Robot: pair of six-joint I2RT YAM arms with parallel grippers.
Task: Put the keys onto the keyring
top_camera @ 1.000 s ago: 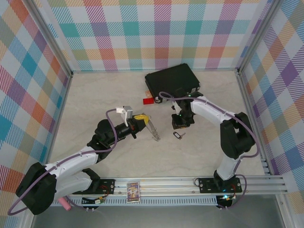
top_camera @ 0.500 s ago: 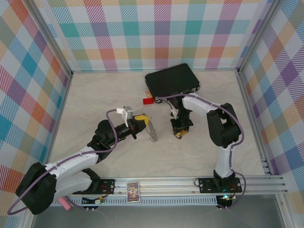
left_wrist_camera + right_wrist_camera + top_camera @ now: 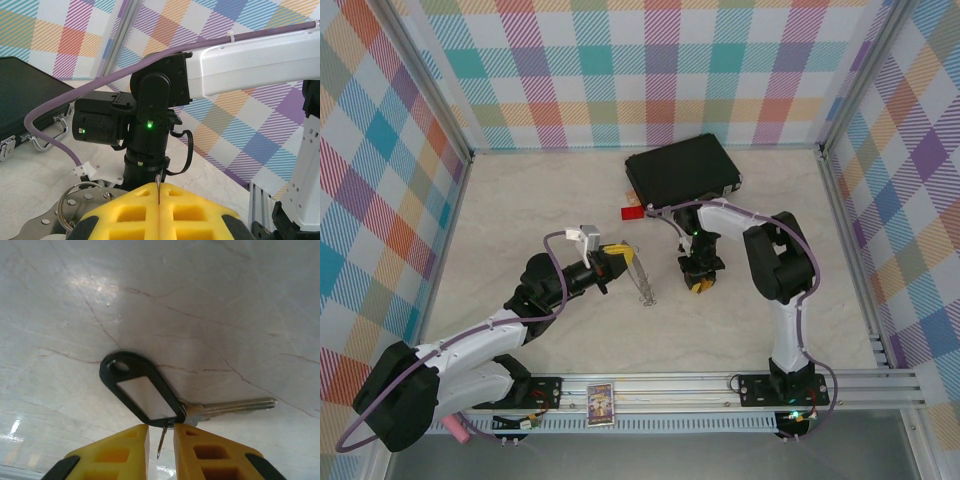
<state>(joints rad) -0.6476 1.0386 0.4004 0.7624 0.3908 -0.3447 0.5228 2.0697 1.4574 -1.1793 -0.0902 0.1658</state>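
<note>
Nearest in, at the left gripper (image 3: pixel 618 262): clamped shut on the keyring (image 3: pixel 642 280), holding it on edge well above the table (image 3: pixel 520 220), a thin metal edge pinched between yellow pads (image 3: pixel 125 215). Across now to the right gripper (image 3: pixel 161 430): pointing down at a slant, low over the silver key (image 3: pixel 227 406), parted by only a narrow gap. Lying flat on the marble there, blade out to the right in the wrist view, black oval head (image 3: pixel 116 379) angled away up-left. Standing in that gap, a small wire loop (image 3: pixel 162 439) off the key, apart from both pads. Farther back, a red tag (image 3: pixel 632 212), then a black case (image 3: pixel 682 168) by the wall.
</note>
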